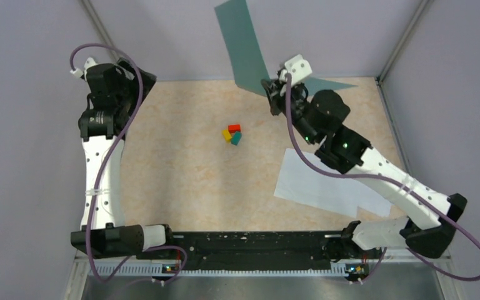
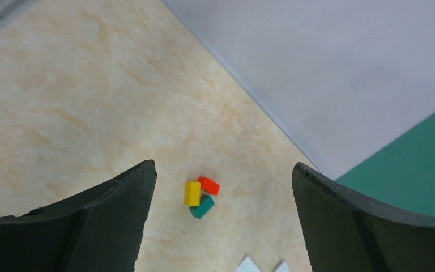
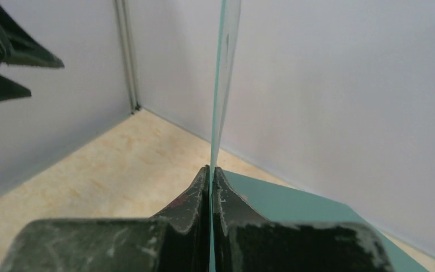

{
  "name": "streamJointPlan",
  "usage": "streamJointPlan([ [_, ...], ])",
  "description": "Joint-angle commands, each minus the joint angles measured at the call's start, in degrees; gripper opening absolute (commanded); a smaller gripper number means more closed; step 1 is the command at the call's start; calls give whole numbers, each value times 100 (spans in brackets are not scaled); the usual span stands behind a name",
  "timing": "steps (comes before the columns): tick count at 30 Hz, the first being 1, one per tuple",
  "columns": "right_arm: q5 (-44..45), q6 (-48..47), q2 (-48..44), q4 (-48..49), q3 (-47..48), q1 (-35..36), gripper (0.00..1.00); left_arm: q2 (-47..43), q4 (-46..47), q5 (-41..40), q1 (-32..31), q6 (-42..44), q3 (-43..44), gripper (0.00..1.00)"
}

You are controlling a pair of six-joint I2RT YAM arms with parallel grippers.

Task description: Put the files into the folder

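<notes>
The folder [image 1: 240, 44] is held open at the far right of the table [image 1: 181, 169]: one teal cover is pinched upright between the closed fingers of the right gripper [image 3: 210, 175], while the other cover hangs in the air. The files [image 1: 312, 181] are seen flat on the table nearer the bases, partly under the right arm, apart from the folder. The left gripper [image 2: 224, 167] is spread wide with nothing held.

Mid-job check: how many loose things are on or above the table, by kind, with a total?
folder: 1
paper sheets: 2 showing, overlapped; more may be hidden
small blocks: 3 (one each red, yellow, teal)
total: at least 6
</notes>
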Motion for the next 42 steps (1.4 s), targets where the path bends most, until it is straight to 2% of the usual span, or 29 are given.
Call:
streamJointPlan([
  [1, 1580, -727, -735, -271, -1020, 753, 0, 9, 304, 778, -461, -104, 346, 94],
  [8, 4123, -1584, -1272, 234, -2448, 2886, 0, -242, 349, 1493, -956, -309, -100, 95],
  [13, 4838, -1320, -1191, -27, -2862, 3830, 0, -604, 321, 1899, -1081, -424, -741, 95],
  [17, 4848, -616, -890, -749, -2820, 4250, 0, -916, 33, 1976, -1159, -301, -1217, 95],
  [22, 4629, -100, -473, -1184, -2807, 4555, 0, -1320, -460, 1785, -1162, -11, -1833, 95],
  [34, 4127, 380, 121, -1277, -2730, 4796, 0, -2082, -733, 2133, -1160, -324, -3361, 93],
  [42, 3841, 745, 301, -1271, -2859, 4826, 0, -2226, -833, 2144, -1155, -483, -3563, 90],
])
